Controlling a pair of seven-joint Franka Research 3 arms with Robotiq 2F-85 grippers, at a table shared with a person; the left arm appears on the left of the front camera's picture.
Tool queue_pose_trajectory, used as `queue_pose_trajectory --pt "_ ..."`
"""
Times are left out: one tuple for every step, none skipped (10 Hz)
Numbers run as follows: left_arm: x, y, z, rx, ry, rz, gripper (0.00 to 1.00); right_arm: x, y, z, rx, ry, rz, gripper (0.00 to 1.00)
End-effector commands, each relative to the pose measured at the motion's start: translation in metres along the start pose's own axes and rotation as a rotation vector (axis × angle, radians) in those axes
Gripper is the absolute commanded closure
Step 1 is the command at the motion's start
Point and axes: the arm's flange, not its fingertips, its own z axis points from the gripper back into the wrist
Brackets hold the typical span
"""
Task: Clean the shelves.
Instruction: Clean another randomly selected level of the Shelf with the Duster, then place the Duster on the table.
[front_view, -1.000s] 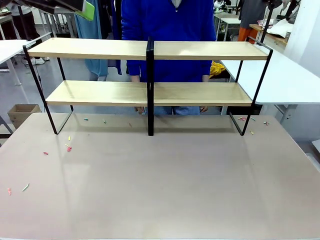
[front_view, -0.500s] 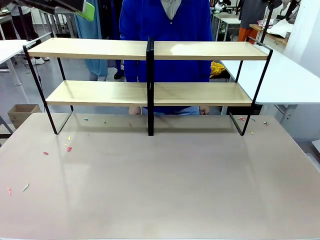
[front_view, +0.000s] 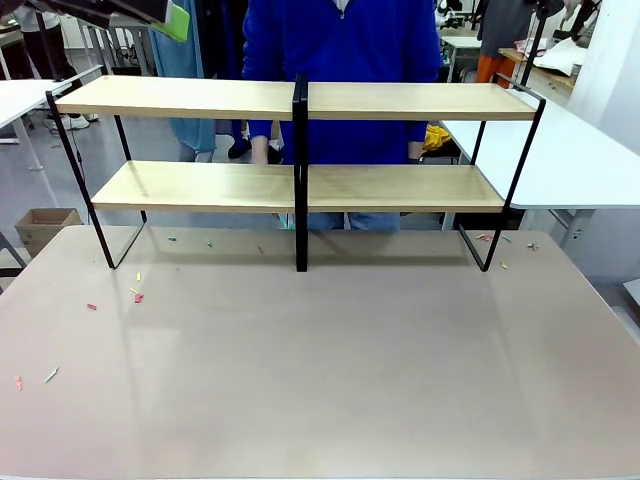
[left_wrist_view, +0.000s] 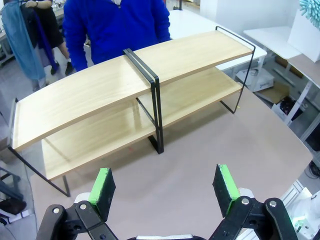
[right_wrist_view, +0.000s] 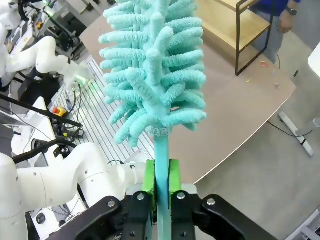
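The shelves (front_view: 400, 187), two light wood boards in a thin black frame with a central upright, stand at the table's far side; both boards look bare. They also appear from above in the left wrist view (left_wrist_view: 125, 90) and at the top right of the right wrist view (right_wrist_view: 227, 22). My left gripper (left_wrist_view: 164, 192) hangs open high over the table, with nothing between its green pads (left_wrist_view: 102, 187). My right gripper (right_wrist_view: 161, 186) is shut on the handle of a fluffy teal duster (right_wrist_view: 155, 65), held off the table's right side, well away from the rack.
A person in a blue top (front_view: 340, 40) stands just behind the rack, hands near the lower board. Small coloured scraps (front_view: 137, 296) lie on the grey table (front_view: 330, 360), mostly left and under the rack's right end. White tables (front_view: 570, 160) flank it; a cardboard box (front_view: 45, 225) sits on the floor.
The person has straightened up and their hands have risen from below the lower board to between the two boards. Neither arm has visibly moved.
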Motion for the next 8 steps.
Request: queue_pose_trajectory --pt "-0.0006 0.0022 -0.0002 -0.003 -0.007 -0.004 0.0 -0.0012 0.0039 0.005 -0.004 0.008 -0.008 0.88" --pt "-0.0006 0.0022 -0.0002 -0.003 -0.007 -0.004 0.0 -0.0012 0.0039 0.005 -0.004 0.008 -0.008 0.88" --pt "-0.0006 0.0022 -0.0002 -0.003 -0.007 -0.004 0.0 -0.0012 0.0039 0.005 -0.004 0.008 -0.008 0.88" --pt "-0.0006 0.0022 -0.0002 -0.003 -0.007 -0.004 0.0 -0.0012 0.0039 0.005 -0.004 0.008 -0.008 0.88" --pt "-0.0006 0.0022 -0.0002 -0.003 -0.007 -0.004 0.0 -0.0012 0.0039 0.005 -0.004 0.008 -0.008 0.88" --pt "-0.0006 0.0022 -0.0002 -0.003 -0.007 -0.004 0.0 -0.0012 0.0039 0.005 -0.004 0.008 -0.008 0.88" --pt "-0.0006 0.0022 -0.0002 -0.003 -0.007 -0.004 0.0 -0.0012 0.0039 0.005 -0.004 0.008 -0.008 0.88" --pt "-0.0006 0.0022 -0.0002 -0.003 -0.007 -0.004 0.0 -0.0012 0.0039 0.005 -0.004 0.008 -0.008 0.88"
